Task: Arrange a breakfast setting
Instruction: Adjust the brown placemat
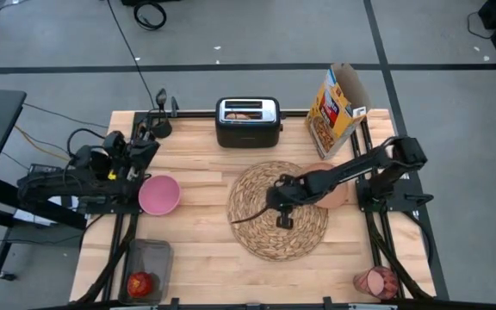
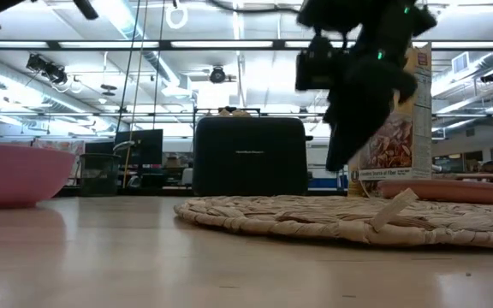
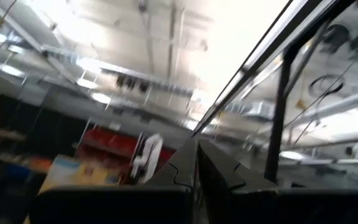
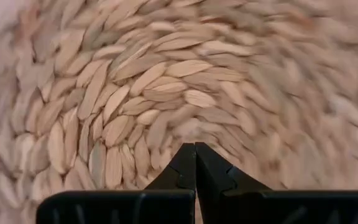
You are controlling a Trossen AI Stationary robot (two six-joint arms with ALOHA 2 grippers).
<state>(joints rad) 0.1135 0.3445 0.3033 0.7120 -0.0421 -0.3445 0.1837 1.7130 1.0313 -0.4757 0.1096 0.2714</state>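
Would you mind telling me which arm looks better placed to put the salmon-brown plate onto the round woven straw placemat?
Probably the right arm. Its right gripper hovers shut over the round woven straw placemat, and the salmon-brown plate lies just beside that arm. The left gripper, also shut, is raised high above the table's left side.

— Hidden: salmon-brown plate (image 1: 338, 191), mostly under the right arm.
— Cut off: pink bowl (image 2: 11, 174) in the low view. Too small to tell: the item inside the toaster (image 1: 248, 122).
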